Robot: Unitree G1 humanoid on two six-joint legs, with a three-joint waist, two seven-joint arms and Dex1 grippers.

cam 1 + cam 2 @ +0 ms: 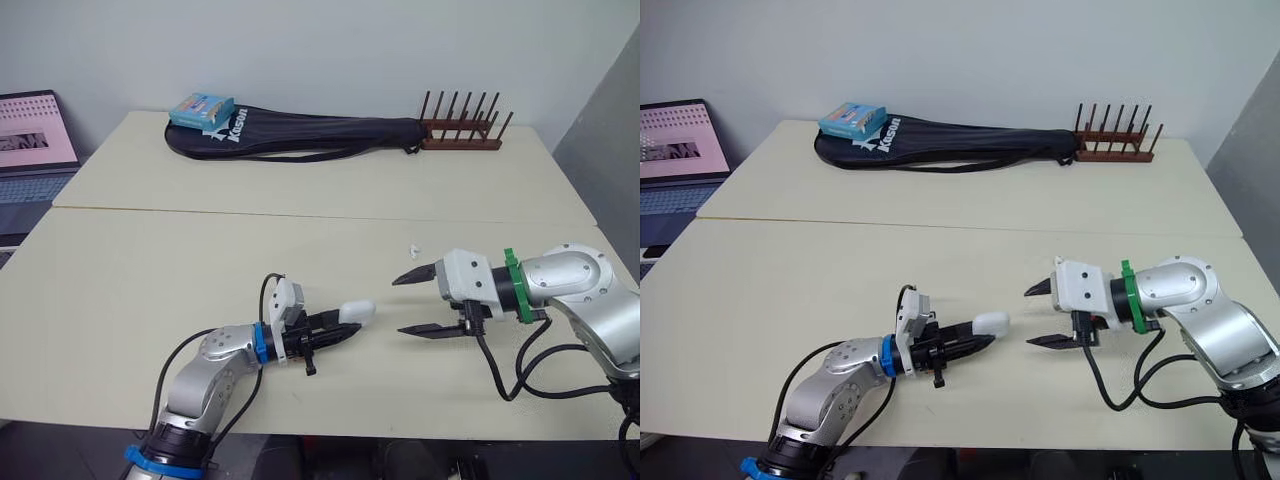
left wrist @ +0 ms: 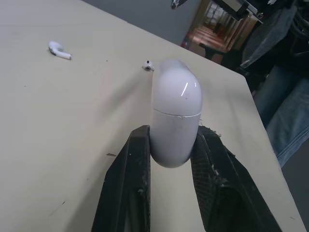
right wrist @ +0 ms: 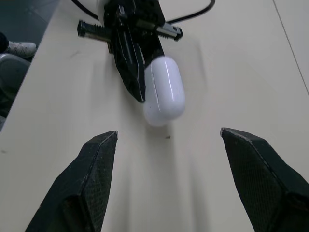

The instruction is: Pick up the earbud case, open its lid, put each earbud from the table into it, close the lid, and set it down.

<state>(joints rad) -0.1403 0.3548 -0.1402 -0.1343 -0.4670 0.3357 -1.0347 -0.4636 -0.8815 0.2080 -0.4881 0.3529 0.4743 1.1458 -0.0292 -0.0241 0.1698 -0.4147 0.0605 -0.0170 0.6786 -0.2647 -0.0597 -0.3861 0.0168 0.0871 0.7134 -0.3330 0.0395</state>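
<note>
Low in the centre of the frame, the left gripper (image 1: 340, 326) had its fingers clamped on the white earbud case (image 1: 357, 312), lid shut, over the counter (image 1: 140, 290). To its right, the right gripper (image 1: 398, 306) faced the case, fingers wide apart. One earbud (image 2: 59, 50) and a second earbud (image 2: 147, 65) lay loose on the counter, apart from each other.

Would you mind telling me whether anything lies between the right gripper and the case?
Nothing visible does: bare table separates the open right gripper from the case, held in the left gripper. An earbud lies farther back, off that line.
</note>
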